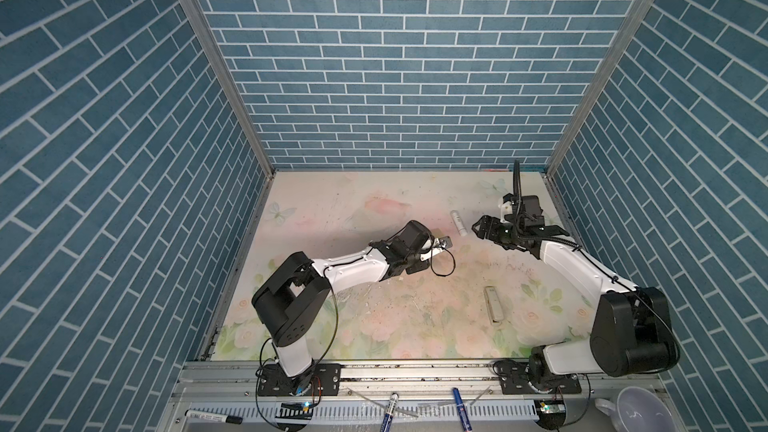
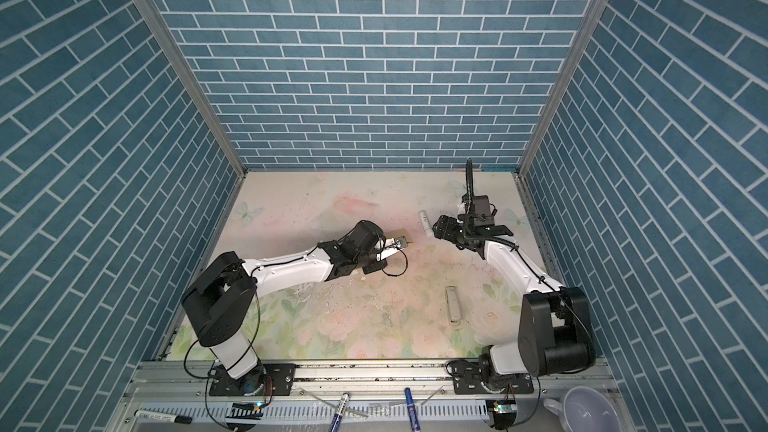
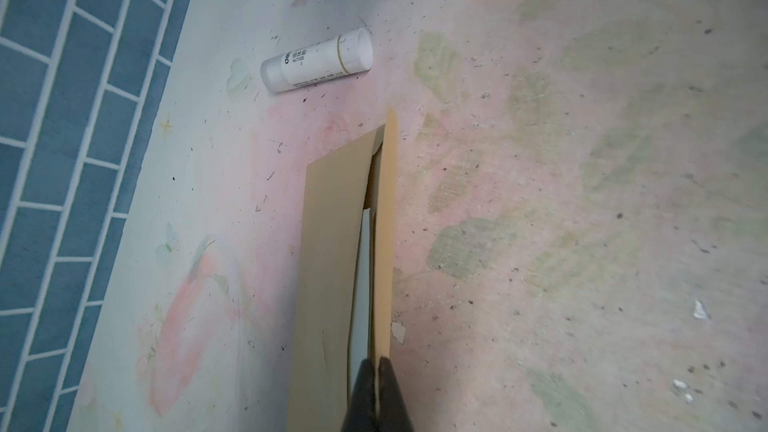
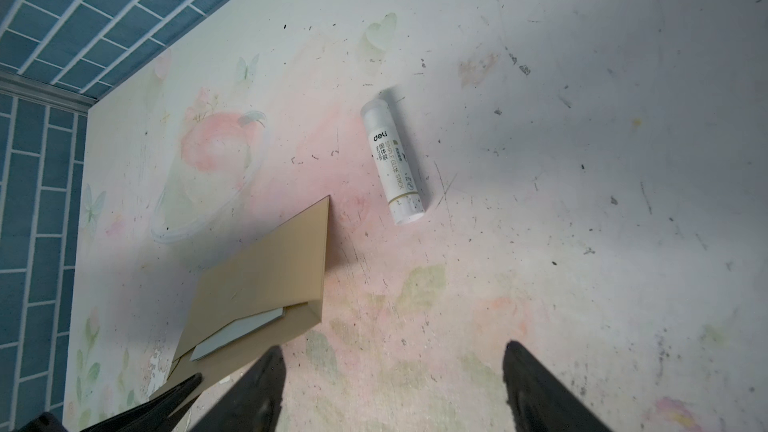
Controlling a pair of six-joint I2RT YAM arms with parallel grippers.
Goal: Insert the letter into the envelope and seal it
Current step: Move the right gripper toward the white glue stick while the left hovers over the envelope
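1 envelope [image 4: 266, 268] w/ letter [image 4: 239, 332] inside

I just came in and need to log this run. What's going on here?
The left gripper is shut on an edge of the mustard envelope at its mouth, and the envelope is held above the table. The letter, a pale sheet, sits inside with part showing, and the envelope is not sealed yet. The right gripper hangs open and empty near a white glue stick lying on the table.
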